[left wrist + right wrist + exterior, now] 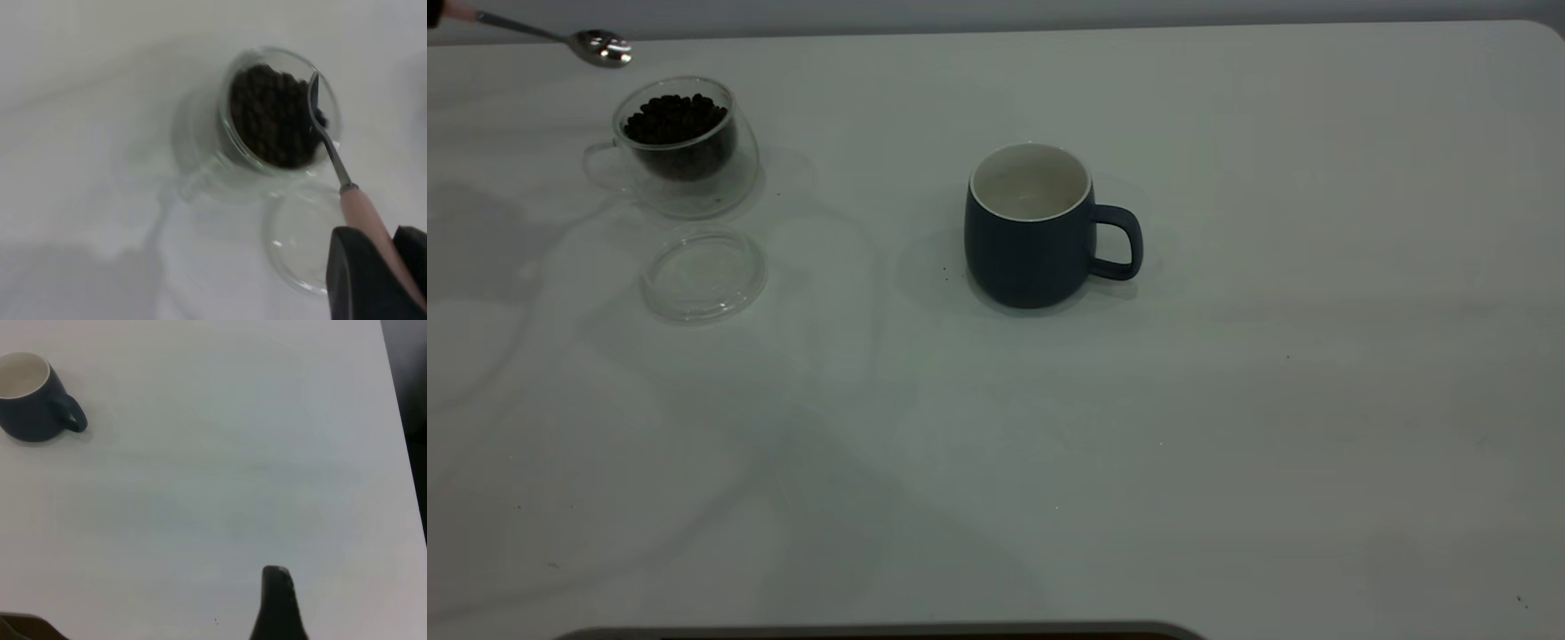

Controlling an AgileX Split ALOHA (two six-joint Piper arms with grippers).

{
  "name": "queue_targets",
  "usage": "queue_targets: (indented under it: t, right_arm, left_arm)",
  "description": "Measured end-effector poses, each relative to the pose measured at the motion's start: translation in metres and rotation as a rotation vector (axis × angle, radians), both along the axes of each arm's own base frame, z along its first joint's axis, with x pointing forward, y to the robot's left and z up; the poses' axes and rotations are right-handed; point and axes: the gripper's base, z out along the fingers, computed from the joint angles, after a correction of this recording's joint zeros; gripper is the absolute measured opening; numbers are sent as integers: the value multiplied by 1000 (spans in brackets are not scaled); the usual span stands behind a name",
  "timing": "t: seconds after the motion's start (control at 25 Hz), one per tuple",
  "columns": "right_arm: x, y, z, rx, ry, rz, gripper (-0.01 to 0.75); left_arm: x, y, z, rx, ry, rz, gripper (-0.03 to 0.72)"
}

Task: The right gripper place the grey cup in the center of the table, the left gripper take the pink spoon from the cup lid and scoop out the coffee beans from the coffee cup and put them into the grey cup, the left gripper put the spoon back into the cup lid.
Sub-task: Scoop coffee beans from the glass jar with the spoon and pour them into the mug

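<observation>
From the outside camera we see the white table (1227, 400) with the grey cup (1032, 233) upright and empty near its middle, handle toward the right arm's side. Well apart from it, on the left arm's side, stands the coffee cup (680, 147) full of coffee beans (674, 118), and the bare cup lid (704, 274) lies just beside it, nearer the camera. The pink spoon (596, 44) hangs in the air just beyond the coffee cup, bowl pointing toward the cup and handle running off the frame's left edge, so neither arm shows here. From the left wrist camera we see the left gripper (377, 267) clamped on the spoon's pink handle; the spoon's long axis runs straight from the claw to the beans, its bowl over the cup's rim. We judge the next move is a downward dip. From the right wrist camera we see the right gripper (280, 603), only one dark finger, well apart from the grey cup; we cannot tell its state.
</observation>
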Motion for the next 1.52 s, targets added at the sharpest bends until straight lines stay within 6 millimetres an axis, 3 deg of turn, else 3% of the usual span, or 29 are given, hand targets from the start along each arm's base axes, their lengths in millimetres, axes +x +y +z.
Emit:
queue_targets:
  t: [0.28, 0.64, 0.88, 1.52]
  right_arm:
    - [0, 0, 0, 0, 0, 0, 588]
    - [0, 0, 0, 0, 0, 0, 588]
    - [0, 0, 0, 0, 0, 0, 588]
    - [0, 0, 0, 0, 0, 0, 588]
  left_arm:
    - [14, -25, -26, 79, -20, -64, 121]
    - [16, -23, -42, 113, -24, -71, 121]
    - [16, -25, -65, 78, 26, -68, 121]
    - [12, -20, -65, -97, 210, 179, 121]
